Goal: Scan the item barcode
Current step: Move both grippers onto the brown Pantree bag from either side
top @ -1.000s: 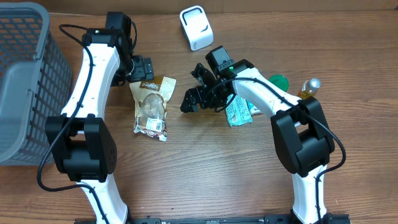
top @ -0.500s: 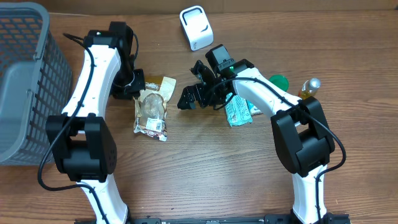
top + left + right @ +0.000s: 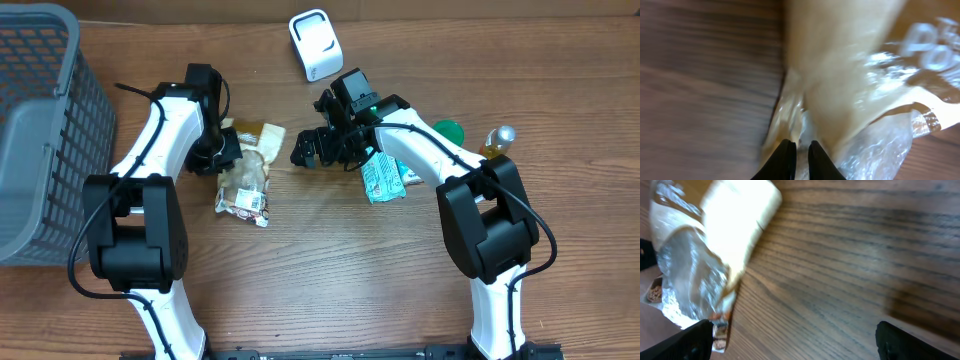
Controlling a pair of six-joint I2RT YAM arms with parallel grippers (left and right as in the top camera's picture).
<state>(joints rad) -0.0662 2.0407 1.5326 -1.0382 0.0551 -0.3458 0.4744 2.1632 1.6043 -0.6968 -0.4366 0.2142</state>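
Note:
The item is a snack bag [image 3: 245, 178] with a tan top and a clear window, lying flat on the wooden table. My left gripper [image 3: 226, 150] is shut on the bag's upper left edge. In the left wrist view, its black fingertips [image 3: 786, 159] pinch the crinkled film of the bag [image 3: 855, 75], with the gripper [image 3: 801, 152] nearly closed. My right gripper [image 3: 318, 146] hovers just right of the bag, open and holding nothing. In the right wrist view the gripper [image 3: 795, 342] spans bare wood, with the bag [image 3: 705, 265] at its left finger. The white scanner [image 3: 315, 45] stands at the back.
A grey mesh basket [image 3: 40, 130] fills the left edge. A green packet [image 3: 382, 180] lies under the right arm. A green lid [image 3: 448, 130] and a small bottle [image 3: 497, 140] sit to the right.
My left gripper came down toward the bag's top edge and closed on it. The right gripper opened fully and shifted slightly up beside the bag.

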